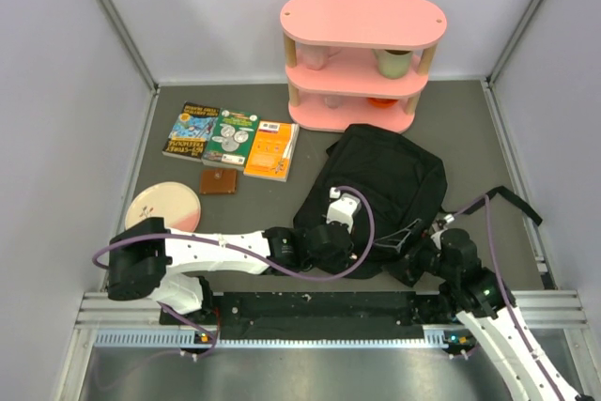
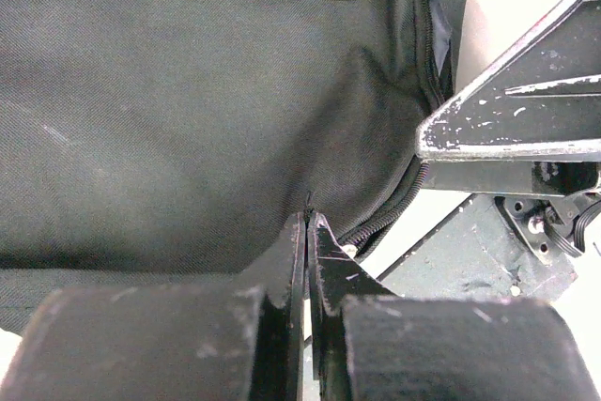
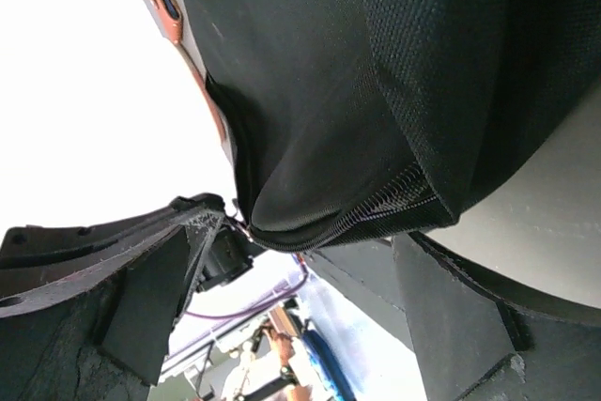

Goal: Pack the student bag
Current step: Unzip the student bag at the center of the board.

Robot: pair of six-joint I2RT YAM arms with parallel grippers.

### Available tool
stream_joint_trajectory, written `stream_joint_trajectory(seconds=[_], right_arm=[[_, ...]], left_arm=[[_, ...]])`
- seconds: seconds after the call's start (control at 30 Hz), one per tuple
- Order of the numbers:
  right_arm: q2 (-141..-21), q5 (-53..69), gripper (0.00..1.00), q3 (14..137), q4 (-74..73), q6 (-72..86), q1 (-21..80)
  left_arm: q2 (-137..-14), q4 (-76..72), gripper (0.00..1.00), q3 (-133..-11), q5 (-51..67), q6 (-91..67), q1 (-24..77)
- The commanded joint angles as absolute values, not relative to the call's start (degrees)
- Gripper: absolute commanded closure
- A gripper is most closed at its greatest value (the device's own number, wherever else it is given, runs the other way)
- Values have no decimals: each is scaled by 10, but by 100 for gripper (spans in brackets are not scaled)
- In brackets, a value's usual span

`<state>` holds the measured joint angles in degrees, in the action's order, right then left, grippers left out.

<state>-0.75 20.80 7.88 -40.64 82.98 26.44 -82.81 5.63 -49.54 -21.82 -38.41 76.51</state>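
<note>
the bag (image 1: 385,185) lies flat on the dark table (image 1: 470,129), right of the middle and just in front of the pink shelf (image 1: 362,21), its far edge almost at the shelf's foot. it is black and floppy, and a strap (image 1: 515,202) trails off its right side across the table.

the left gripper (image 2: 307,227) has its fingers pressed together on a pinch of the bag's cloth at the near left edge. the fabric puckers at the fingertips, right next to the zipper (image 2: 394,208). the left arm reaches across to it from the left.

the right gripper (image 3: 305,251) stands wide apart at the bag's near right corner. the zippered edge of the bag sags between its two fingers (image 3: 141,307), and it closes on nothing. in the left wrist view one of its fingers shows close by on the right, so both grippers work the same near edge.

on the shelf's middle level stand a pink cup (image 1: 315,55) and a greenish cup (image 1: 394,63), with something orange (image 1: 380,100) on the bottom level. left of the bag three books (image 1: 232,133) lie in a row, touching or overlapping. a brown wallet (image 1: 219,181) sits just in front of them, and a pink and cream plate (image 1: 162,207) lies nearer the left arm's base.
</note>
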Motion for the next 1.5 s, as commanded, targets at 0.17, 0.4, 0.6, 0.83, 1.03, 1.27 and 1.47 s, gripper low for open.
stream_joint_trajectory(seconds=[0.17, 0.4, 0.6, 0.83, 1.03, 1.27, 1.47], right_arm=[[-99, 177, 13, 75, -306, 855, 271], [-190, 164, 47, 71, -223, 834, 271], [-189, 106, 95, 77, -230, 813, 270], [-198, 45, 100, 126, -286, 761, 270], [-244, 4, 100, 193, -352, 714, 259], [-315, 66, 100, 221, -410, 667, 185], [-317, 35, 100, 232, -427, 611, 183]], left_arm=[[-809, 30, 100, -511, -214, -371, 761], [-798, 31, 100, -505, -217, -368, 761], [-789, 39, 100, -500, -222, -365, 761], [-778, 82, 100, -492, -246, -366, 760], [-777, 168, 100, -497, -280, -384, 740], [-751, 293, 100, -465, -231, -437, 690], [-754, 256, 100, -404, -222, -452, 677]])
